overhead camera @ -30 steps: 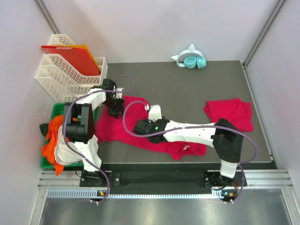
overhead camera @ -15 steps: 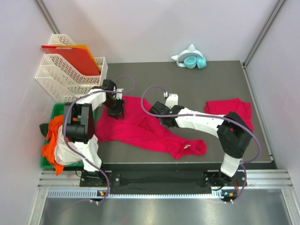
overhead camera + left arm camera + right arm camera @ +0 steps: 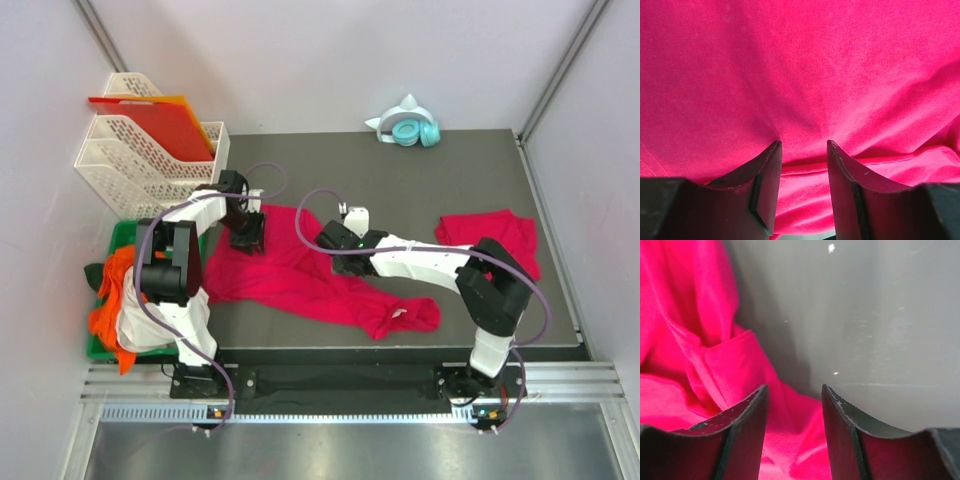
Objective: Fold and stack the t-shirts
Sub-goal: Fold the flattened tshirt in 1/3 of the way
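Top external view: one spread t-shirt (image 3: 290, 272) lies crumpled on the left-centre part of the table (image 3: 400, 190), running from beside the left arm to the near edge at the middle, where its white neck label shows. A second t-shirt (image 3: 490, 245) lies folded at the right side of the table, well apart from the first. The left gripper (image 3: 247, 238) sits on the far left corner of the spread t-shirt. The right gripper (image 3: 335, 245) sits at that shirt's far right edge. White mesh trays (image 3: 140, 165) holding red-orange sheets (image 3: 150, 120) stand at the far left; headphones (image 3: 410, 130) lie at the far edge. Left wrist view: the left gripper (image 3: 802, 145) has its jaws partly apart, tips against the spread t-shirt (image 3: 800, 75); the fabric puckers at each tip, and no fold is seen clamped. Right wrist view: the right gripper (image 3: 792, 390) has its jaws partly apart and holds nothing; between them the edge of the spread t-shirt (image 3: 690, 340) meets the bare table (image 3: 880, 315).
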Available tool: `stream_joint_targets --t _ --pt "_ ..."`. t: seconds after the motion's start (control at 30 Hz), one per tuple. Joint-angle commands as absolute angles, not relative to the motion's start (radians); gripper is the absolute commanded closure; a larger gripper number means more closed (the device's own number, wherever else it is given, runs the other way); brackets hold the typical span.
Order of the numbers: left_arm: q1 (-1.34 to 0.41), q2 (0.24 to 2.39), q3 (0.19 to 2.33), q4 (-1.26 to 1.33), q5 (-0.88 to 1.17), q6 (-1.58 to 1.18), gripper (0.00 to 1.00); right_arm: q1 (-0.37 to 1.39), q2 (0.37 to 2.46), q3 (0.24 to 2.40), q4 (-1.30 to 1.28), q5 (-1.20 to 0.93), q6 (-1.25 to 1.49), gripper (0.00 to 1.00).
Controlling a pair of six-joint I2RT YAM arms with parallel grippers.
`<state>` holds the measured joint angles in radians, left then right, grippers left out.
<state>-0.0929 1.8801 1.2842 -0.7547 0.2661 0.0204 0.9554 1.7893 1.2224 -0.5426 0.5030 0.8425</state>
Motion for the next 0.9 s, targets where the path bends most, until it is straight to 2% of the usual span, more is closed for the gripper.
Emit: stream_joint_targets --t 0.0,0.07,0.2,0.27,0.87 --pt "-0.091 1.847 1.284 -0.755 0.284 0.015 0.54 0.969 1.822 1.227 -0.446 0.393 0.804 0.58" --pt "-0.091 1.845 1.284 -0.755 0.282 0.017 0.54 0.980 1.836 1.233 -0.436 0.370 0.801 0.65" --pt "-0.091 1.841 1.282 -0.755 0.278 0.020 0.54 1.018 1.844 1.236 -0.422 0.367 0.793 0.95" --pt "-0.091 1.842 1.282 -0.755 0.278 0.021 0.54 1.044 1.847 1.242 -0.429 0.376 0.795 1.00" --pt "-0.091 1.859 1.285 -0.752 0.278 0.015 0.54 1.278 1.910 1.310 -0.569 0.558 0.867 1.00"
